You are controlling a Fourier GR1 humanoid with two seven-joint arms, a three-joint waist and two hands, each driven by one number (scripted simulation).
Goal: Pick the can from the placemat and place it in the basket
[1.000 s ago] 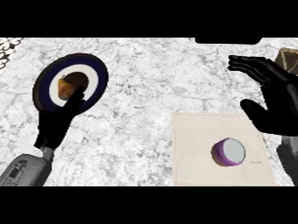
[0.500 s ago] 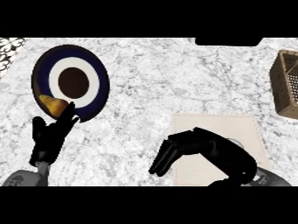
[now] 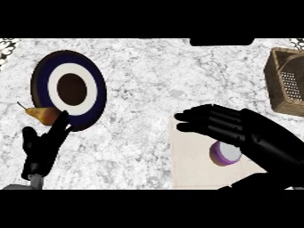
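A purple can [image 3: 224, 153] with a pale lid stands on the beige placemat [image 3: 194, 165] at the lower right. My right hand [image 3: 253, 134] hovers over it with fingers straight and pointing left, partly covering the can's right side. The wicker basket [image 3: 293, 81] sits at the right edge, apart from the hand. My left hand [image 3: 42, 148] rests open at the lower left, fingers up.
A dark blue and white plate [image 3: 71, 89] lies at the upper left. A yellow-brown pear [image 3: 42, 115] sits at its lower-left rim, just above my left hand's fingertips. The marble counter [image 3: 154, 75] spans the view.
My right hand has swung from the upper right down across the placemat and now sits over the can. The view has shifted, bringing more of the basket in. The left hand stays low.
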